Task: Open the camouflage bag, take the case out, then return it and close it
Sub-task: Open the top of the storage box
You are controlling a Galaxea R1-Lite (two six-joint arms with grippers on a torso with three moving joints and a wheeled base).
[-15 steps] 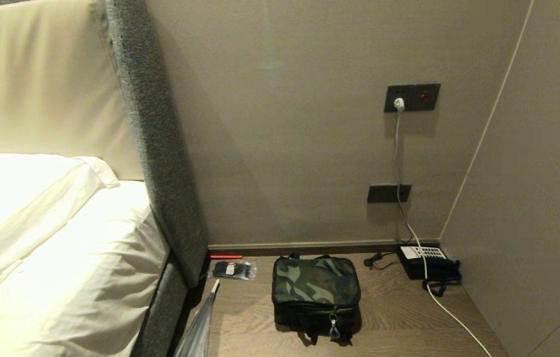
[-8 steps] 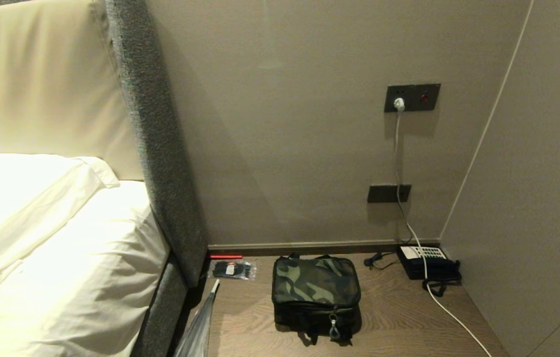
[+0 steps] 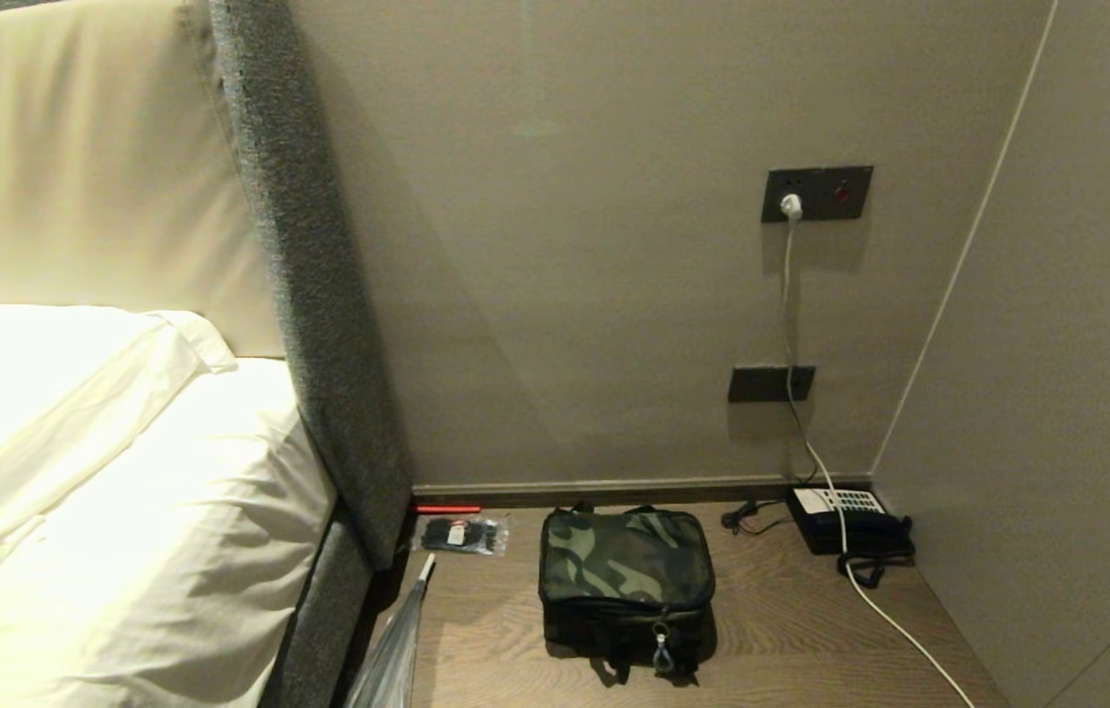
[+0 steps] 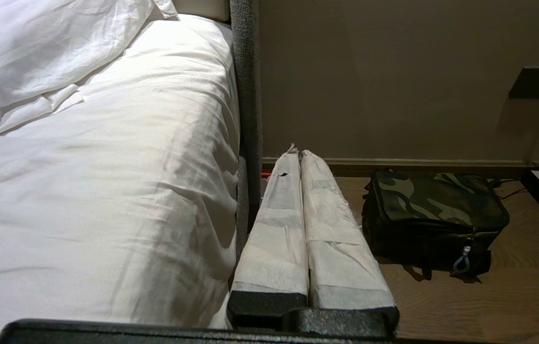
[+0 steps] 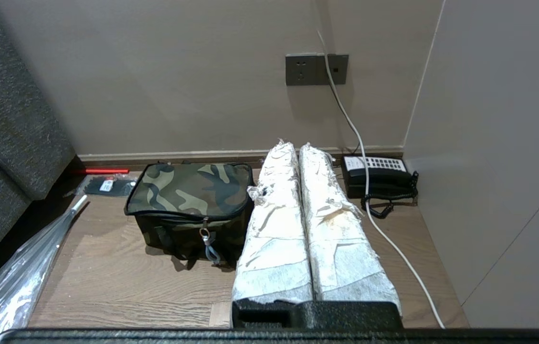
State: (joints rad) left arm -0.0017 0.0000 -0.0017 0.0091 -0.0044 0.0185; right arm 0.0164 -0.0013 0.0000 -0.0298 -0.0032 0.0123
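Note:
The camouflage bag (image 3: 626, 575) sits zipped shut on the wooden surface (image 3: 790, 629) near the wall, its ring pull (image 3: 661, 649) hanging at the front. It also shows in the left wrist view (image 4: 434, 210) and the right wrist view (image 5: 190, 200). The case is out of view. Neither arm appears in the head view. My left gripper (image 4: 298, 155) is shut and empty, held back from the bag on its bed side. My right gripper (image 5: 293, 148) is shut and empty, held back between the bag and the phone.
A black desk phone (image 3: 849, 521) with a coiled cord stands in the right corner, and a white cable (image 3: 894, 629) runs from the wall socket (image 3: 815, 194) across the wood. A small packet (image 3: 461, 536), a clear plastic bag (image 3: 392, 649) and the bed (image 3: 102, 511) lie to the left.

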